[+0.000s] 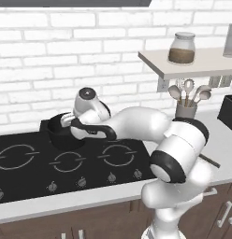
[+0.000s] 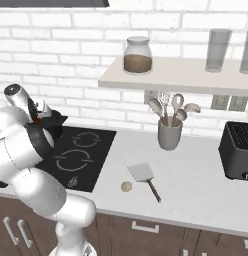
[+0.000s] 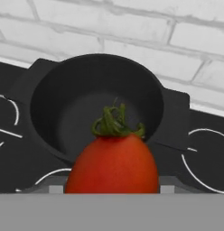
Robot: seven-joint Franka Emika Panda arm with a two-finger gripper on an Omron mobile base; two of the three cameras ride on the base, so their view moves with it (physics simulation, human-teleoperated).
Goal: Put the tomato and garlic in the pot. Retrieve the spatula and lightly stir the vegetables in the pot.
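Tool: the tool point(image 1: 67, 120) was seen at centre left of the left base frame, over the pot; its jaws were closed round the tomato point(image 3: 112, 164), which was held at the bottom centre of the hand frame.
Pot: the pot point(image 3: 64, 97) was seen on the stove point(image 1: 24, 172), its bare black floor showing just beyond the tomato; nothing was seen in it.
Garlic: the garlic point(image 2: 126, 186) was seen on the counter point(image 2: 196, 190) at lower centre of the right base frame, just beside the spatula point(image 2: 141, 173).
Risk: if released from the near rim, the tomato could be dropped onto the rim and rolled out over the stove.
Risk, later: the round garlic could be nudged away by the jaws.
Writing: no brand, label or lettering could be read.
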